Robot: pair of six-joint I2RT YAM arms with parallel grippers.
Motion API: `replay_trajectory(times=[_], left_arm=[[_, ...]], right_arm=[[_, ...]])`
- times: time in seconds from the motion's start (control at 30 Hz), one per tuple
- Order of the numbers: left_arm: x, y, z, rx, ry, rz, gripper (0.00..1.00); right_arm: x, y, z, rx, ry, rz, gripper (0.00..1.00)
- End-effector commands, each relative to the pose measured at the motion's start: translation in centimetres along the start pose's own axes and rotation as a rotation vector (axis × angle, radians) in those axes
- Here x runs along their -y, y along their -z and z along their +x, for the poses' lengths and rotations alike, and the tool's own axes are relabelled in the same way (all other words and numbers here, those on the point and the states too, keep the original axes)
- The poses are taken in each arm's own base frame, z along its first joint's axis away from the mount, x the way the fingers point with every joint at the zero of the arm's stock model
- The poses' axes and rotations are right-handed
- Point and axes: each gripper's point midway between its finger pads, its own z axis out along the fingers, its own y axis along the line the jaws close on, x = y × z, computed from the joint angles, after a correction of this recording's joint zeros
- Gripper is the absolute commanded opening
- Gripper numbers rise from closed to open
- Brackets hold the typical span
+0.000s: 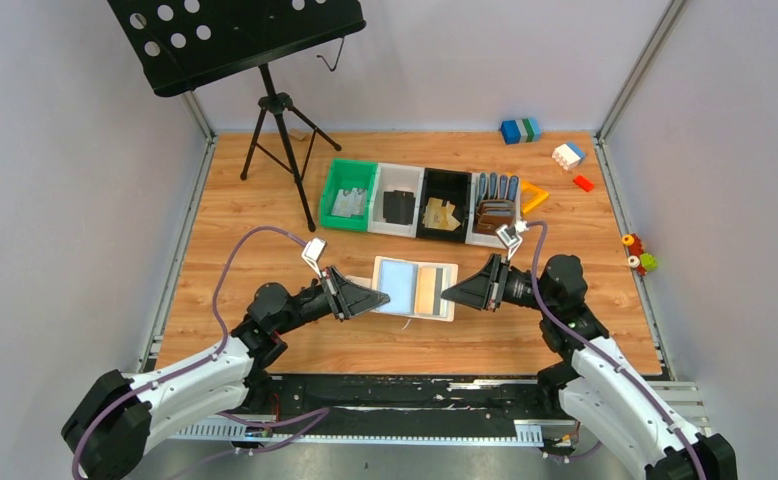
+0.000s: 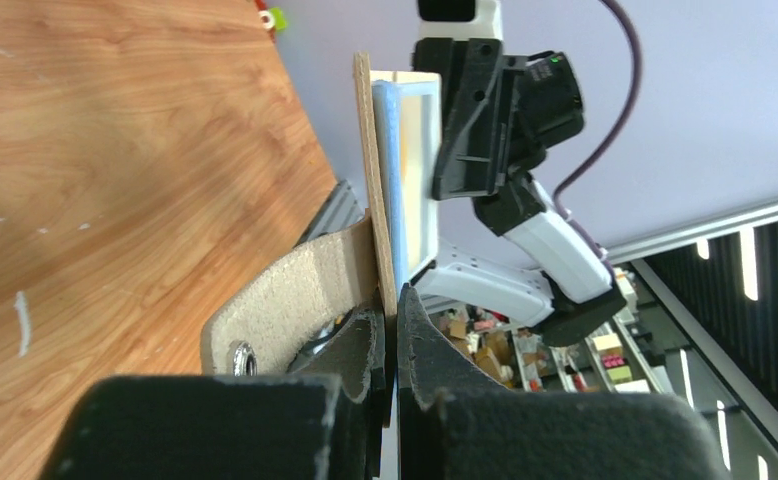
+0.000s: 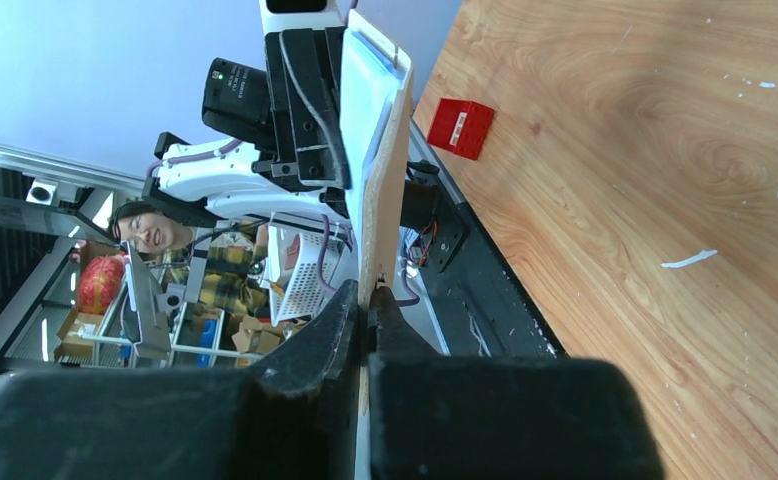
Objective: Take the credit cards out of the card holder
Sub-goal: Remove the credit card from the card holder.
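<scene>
Between arms, over table (image 1: 265,210): open holder (image 1: 397,285), left gripper (image 1: 382,297) and right gripper (image 1: 446,294) each clamped tight on opposite edges. Bins (image 1: 397,172), music stand (image 1: 235,35) behind. Top view alone shows gold card (image 1: 427,288); wrist views edge-on.

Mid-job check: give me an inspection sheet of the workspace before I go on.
Surface: wooden table, a few pale scuffs.
Job's things: card holder open, blue-grey inside up, a gold card showing in its right half; grey cards, black cards and gold cards lie in bins behind.
Clutter: brown wallets in the end bin; toy blocks far right.
Pincers: left pincer shut on the card holder's left edge, right pincer shut on its right edge.
Cables: purple cables loop off both arms, clear of the card holder.
Surroundings: music stand far left; pale walls.
</scene>
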Motion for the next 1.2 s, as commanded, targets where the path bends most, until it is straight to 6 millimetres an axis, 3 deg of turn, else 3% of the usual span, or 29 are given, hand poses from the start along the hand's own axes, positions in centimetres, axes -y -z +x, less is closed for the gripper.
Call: replay_trajectory(times=[0.0,0.17,0.27,0.43,0.57,0.63,0.73,0.87,1.0,1.17], left_arm=[[-0.5,-0.5,-0.9,0.018,-0.08,-0.052,0.01],[-4.1,0.1,-0.5,-0.015,-0.186,-0.208,0.1],[-4.6,0.3,-0.2,-0.044,-0.225,-0.226,0.2],[-5.4,1.1,-0.5,-0.067,-0.296,-0.312,0.52],[-6.8,3.2,-1.5,-0.053,-0.349,-0.476,0.78],[-6.6,4.0,-2.1,-0.031,-0.364,-0.516,0.86],[-4.5,3.6,-2.0,-0.043,-0.373,-0.441,0.81],[-0.2,1.2,-0.1,-0.081,-0.271,-0.17,0.56],[0.4,-0.3,1.5,-0.147,-0.229,-0.106,0.45],[0.9,-1.8,2.3,-0.189,-0.195,-0.05,0.44]], right_arm=[[0.0,0.1,-0.4,0.038,-0.004,0.018,0.0],[2.3,-0.2,-0.8,0.061,-0.014,0.101,0.0],[2.8,-0.3,-0.7,0.047,-0.013,0.116,0.0],[2.6,-0.3,-1.0,0.055,-0.001,0.124,0.0],[3.7,0.3,-0.8,0.075,-0.006,0.194,0.0],[3.7,0.4,-0.8,0.075,-0.012,0.204,0.0],[3.6,0.4,-0.6,0.06,-0.009,0.204,0.0],[2.4,0.1,-0.4,0.047,-0.025,0.128,0.0],[1.5,0.1,-0.1,0.035,-0.033,0.075,0.0],[0.7,0.2,0.2,0.033,-0.034,0.025,0.0]])
